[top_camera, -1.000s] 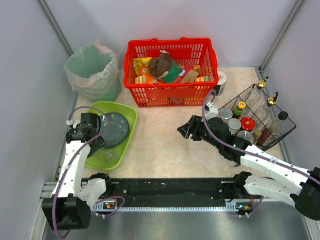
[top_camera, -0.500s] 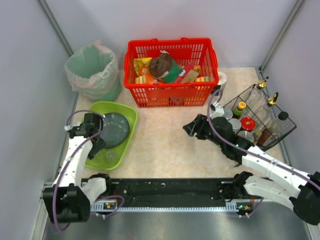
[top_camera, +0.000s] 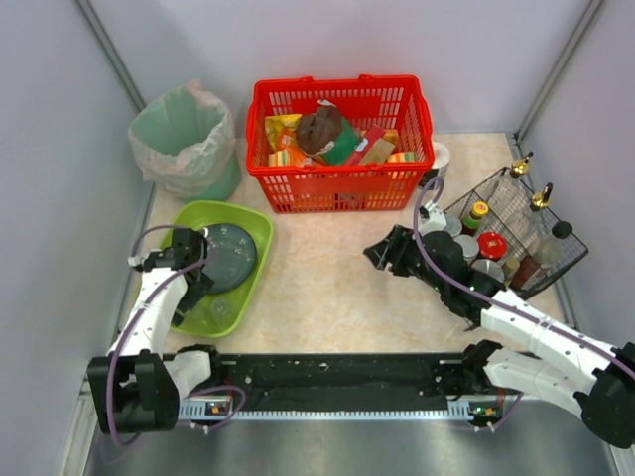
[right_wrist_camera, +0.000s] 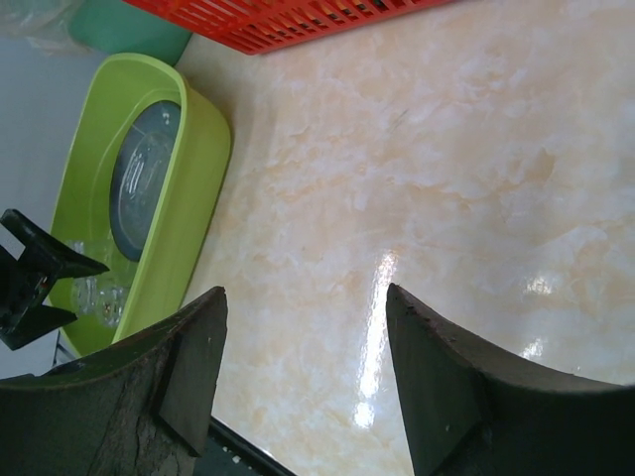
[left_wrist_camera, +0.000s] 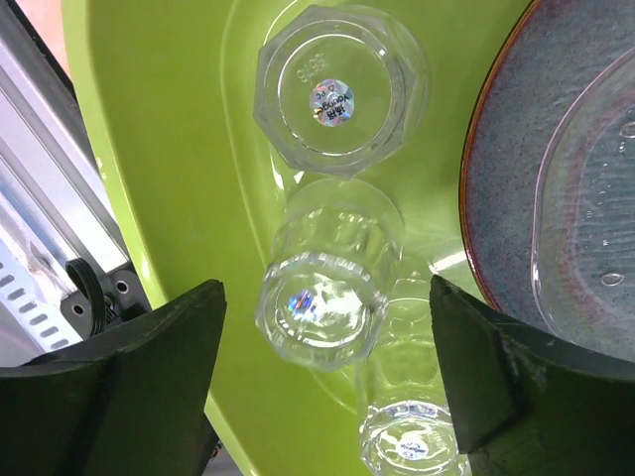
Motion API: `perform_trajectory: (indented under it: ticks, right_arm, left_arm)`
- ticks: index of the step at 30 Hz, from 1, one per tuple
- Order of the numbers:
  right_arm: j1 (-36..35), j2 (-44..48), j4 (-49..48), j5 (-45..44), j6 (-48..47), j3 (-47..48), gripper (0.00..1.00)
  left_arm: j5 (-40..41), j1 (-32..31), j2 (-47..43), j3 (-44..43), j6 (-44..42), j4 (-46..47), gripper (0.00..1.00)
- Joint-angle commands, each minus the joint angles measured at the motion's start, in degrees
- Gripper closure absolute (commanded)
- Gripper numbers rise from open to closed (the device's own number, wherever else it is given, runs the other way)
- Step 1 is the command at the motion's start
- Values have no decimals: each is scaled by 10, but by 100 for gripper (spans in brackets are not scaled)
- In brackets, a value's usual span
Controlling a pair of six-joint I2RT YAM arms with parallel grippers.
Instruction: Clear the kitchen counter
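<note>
Hovering over the lime-green plastic tray (left_wrist_camera: 159,149), the left gripper (left_wrist_camera: 325,297) has its two black fingers spread wide with nothing between them. Below it lie three clear faceted drinking glasses (left_wrist_camera: 337,89), one seen end-on and the others seemingly standing upside down. A round grey ceramic plate (left_wrist_camera: 506,178) sits beside them in the same tray, carrying what may be a clear plastic lid. The right gripper (right_wrist_camera: 306,302) is likewise wide apart and empty above the pale beige marble-patterned kitchen counter (right_wrist_camera: 417,178). The counter spreads between the tray at left, the red plastic lattice basket (top_camera: 342,84) at the back, and the black wire rack (top_camera: 571,253) of bottles at right.
</note>
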State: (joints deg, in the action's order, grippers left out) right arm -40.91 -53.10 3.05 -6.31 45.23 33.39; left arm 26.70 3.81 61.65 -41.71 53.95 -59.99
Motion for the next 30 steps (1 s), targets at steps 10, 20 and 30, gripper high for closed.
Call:
perform_trajectory:
  ticks: [10,20,30]
  right_arm:
    - [9,44,51,-22,-1,26,34]
    - [9,86,171,26,-108,103,16]
    - [9,139,318,20,-145,235,12]
  left_arm:
    - [27,3,-88,-109,-30,-57,4]
    - [-195,2,-172,-223,-241,-31,4]
    - [-593,-35,-256,-202,-243,120,1]
